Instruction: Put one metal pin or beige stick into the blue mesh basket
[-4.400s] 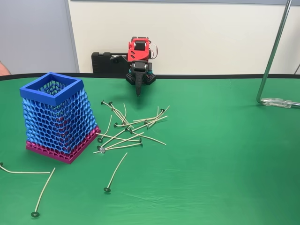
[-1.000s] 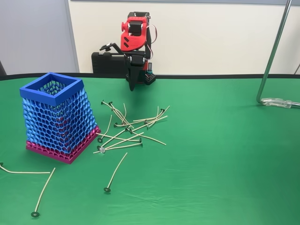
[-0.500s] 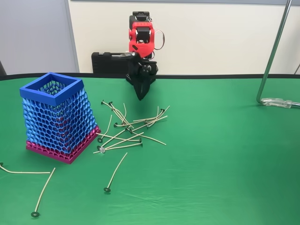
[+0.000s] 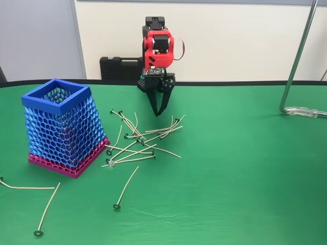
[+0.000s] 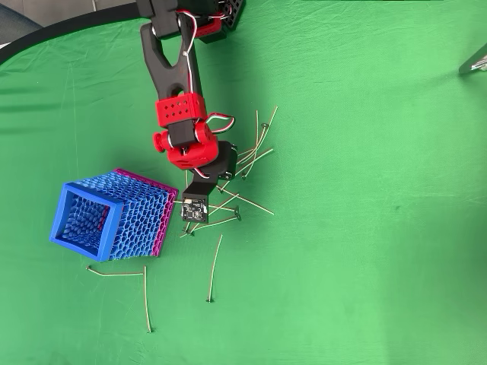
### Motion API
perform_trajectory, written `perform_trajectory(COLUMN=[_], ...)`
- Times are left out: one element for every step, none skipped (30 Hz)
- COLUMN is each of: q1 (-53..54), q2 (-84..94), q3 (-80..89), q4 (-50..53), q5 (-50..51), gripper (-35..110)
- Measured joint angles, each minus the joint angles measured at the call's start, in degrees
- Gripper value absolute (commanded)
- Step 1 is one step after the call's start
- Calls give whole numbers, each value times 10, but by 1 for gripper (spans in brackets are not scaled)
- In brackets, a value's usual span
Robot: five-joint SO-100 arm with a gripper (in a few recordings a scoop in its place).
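A green-covered table point(image 4: 245, 168) stands before a cream wall point(image 4: 230, 41) under even light.

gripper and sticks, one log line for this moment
gripper: shut, empty, above stick pile | blue mesh basket: upright, left of pile in fixed view | pick: not yet begun

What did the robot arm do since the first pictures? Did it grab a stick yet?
Not yet. The red and black arm's end effector was shut and tucked near its base; it has swung forward over the pile of thin beige sticks with dark metal discs and stayed shut, holding nothing. The sticks and the tall blue honeycomb-mesh basket with a magenta base stayed put.
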Motion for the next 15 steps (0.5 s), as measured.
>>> perform_trajectory(q1=[2,2,4,5,6,6,6,6,5,5,5,5,4,4,3], q2=[-9,-16,-22,-25,-28,-30,-31,-33,-33,-33,-33,-33,-34,-34,-34], q3=[-6,-8,-8,-11,-16,-22,-27,-33,-35,-37,-38,-38,-38,-38,-38], q4=[2,2,3,7,18,26,33,40,46,50,52,54,54,54,54], q5=[-5,-5,-6,-7,-7,-7,-7,-6,-5,-5,-4,-4,-4,-4,-4], gripper=[1,1,1,1,1,1,1,1,1,1,1,1,1,1,1])
